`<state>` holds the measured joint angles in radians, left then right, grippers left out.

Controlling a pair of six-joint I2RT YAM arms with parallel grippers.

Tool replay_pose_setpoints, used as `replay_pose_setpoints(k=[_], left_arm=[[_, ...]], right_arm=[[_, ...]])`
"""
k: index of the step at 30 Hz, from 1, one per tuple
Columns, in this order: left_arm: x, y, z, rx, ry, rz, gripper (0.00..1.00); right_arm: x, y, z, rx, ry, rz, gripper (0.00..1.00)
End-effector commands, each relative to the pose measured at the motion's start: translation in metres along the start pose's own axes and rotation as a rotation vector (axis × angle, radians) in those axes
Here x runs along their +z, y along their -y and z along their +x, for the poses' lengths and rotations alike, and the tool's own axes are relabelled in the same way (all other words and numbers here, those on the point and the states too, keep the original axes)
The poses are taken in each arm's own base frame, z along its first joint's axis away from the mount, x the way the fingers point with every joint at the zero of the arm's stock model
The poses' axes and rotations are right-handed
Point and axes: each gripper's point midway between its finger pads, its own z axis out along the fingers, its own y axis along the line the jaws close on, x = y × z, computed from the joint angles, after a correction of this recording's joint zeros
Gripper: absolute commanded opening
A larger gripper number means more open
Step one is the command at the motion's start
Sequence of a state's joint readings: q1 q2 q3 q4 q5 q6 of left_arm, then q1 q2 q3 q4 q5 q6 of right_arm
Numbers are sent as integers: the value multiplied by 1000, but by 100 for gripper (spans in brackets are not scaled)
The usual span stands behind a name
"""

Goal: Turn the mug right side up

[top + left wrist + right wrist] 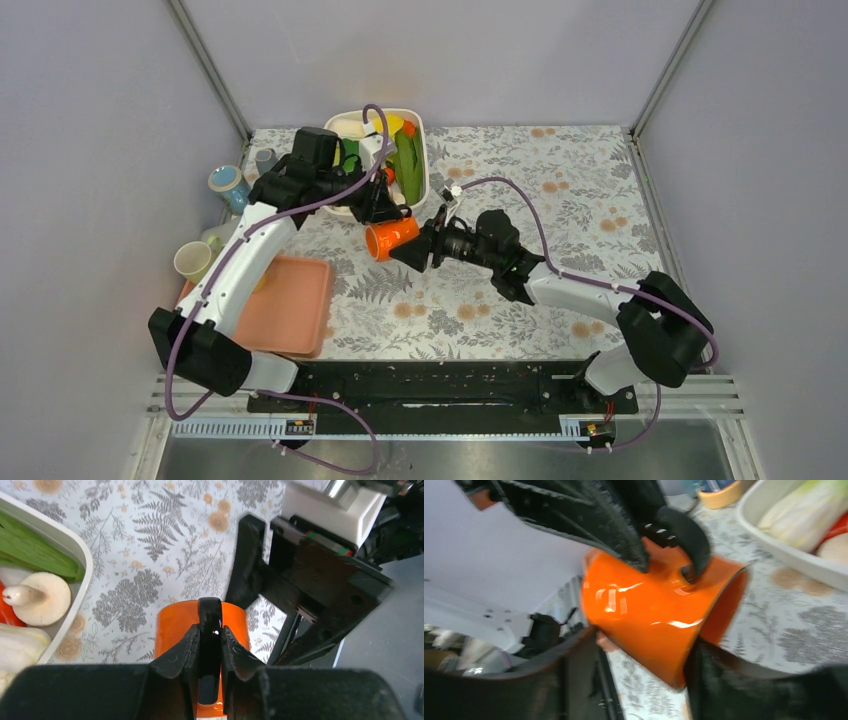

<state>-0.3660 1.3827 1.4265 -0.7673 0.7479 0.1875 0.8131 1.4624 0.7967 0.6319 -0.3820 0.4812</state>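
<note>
Mug (392,238): tipped sideways in the air, just beside the vegetable tub (425,160).
Left gripper (210,632): pinching the black handle (210,612).
Right gripper (641,655): jaws straddle the body — contact unclear; seat them before you release.

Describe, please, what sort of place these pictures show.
Likely a lab test enclosure staged as a kitchen table: bare grey walls on a metal frame, a floral tablecloth, and a white tub of vegetables beside cups.
</note>
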Motion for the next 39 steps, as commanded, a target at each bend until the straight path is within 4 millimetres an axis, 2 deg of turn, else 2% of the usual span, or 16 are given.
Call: replay_pose_setpoints(k=[1, 4, 5, 6, 7, 8, 9, 10, 12, 13, 15, 19, 25, 30, 36, 39], left_arm=[[-12, 30, -42, 35, 165, 98, 0], [-8, 24, -33, 16, 157, 72, 0], [-7, 21, -28, 13, 148, 59, 0], [-7, 17, -23, 12, 137, 38, 4], [-7, 13, -19, 9, 126, 13, 18], [-7, 8, -17, 10, 120, -19, 41], [-8, 2, -16, 19, 120, -56, 57], [-9, -4, -15, 28, 124, -94, 69], [-14, -14, -22, 57, 147, -161, 78], [-17, -17, -27, 70, 162, -187, 80], [-21, -16, -38, 81, 189, -198, 82], [-15, -10, -46, 80, 190, -195, 83], [30, -5, -1, 208, -33, -262, 81], [48, -3, 21, 323, -131, -317, 85], [54, -37, 49, 396, -271, -472, 83], [59, -50, 63, 413, -328, -512, 79]], right_arm=[[6, -30, -33, -4, 95, -138, 48], [-4, -21, -42, -68, 168, -75, 8], [-8, -14, -41, -99, 168, -32, 0], [-11, -7, -39, -135, 155, 12, 0], [-14, 0, -33, -187, 121, 59, 0], [-17, 6, -30, -249, 91, 107, 0], [-19, 11, -23, -336, 41, 155, 0], [-20, 13, -21, -454, -8, 194, 0], [-22, 12, -5, -680, -156, 233, 0], [-23, 13, 2, -796, -233, 231, 0], [-32, 19, 21, -914, -392, 247, 0], [-41, 23, 35, -1098, -554, 261, 0], [-38, 25, 43, -1314, -688, 319, 0], [-31, 26, 47, -1370, -763, 391, 0], [-28, 19, 46, -1393, -767, 413, 0], [-27, 14, 41, -1399, -750, 422, 0]])
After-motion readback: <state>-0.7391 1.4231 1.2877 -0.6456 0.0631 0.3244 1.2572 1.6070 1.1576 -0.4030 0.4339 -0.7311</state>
